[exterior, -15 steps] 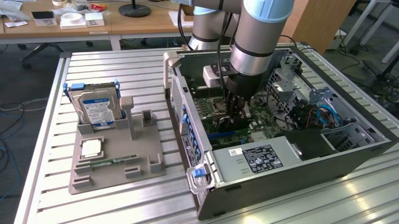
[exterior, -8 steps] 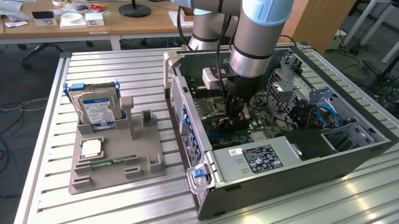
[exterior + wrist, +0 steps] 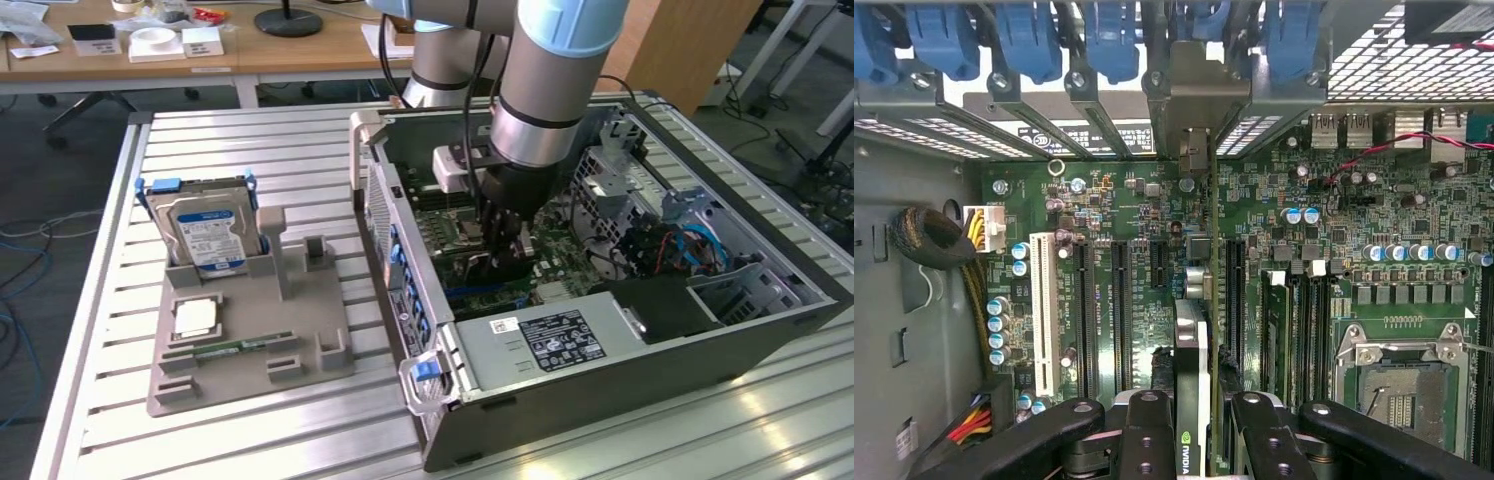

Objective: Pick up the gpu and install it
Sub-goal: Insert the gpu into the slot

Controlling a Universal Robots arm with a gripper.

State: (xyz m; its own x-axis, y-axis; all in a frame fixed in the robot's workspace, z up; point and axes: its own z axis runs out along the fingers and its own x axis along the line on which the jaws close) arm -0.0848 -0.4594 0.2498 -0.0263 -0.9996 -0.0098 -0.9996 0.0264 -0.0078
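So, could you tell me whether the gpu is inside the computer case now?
Inside: the gripper holds the gpu edge-on above the motherboard slots.

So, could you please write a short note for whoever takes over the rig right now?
Gripper: shut on the gpu, holding it edge-on, down inside the open computer case.
Gpu: above the motherboard, lined up along the expansion slots, its bracket end toward the rear slot covers. Whether it is seated cannot be told.
Hard drive stands upright in the grey holder outside the case, at the exterior view's left.
Done: gpu picked up and brought into the case.
Left: seating it in the slot and releasing.
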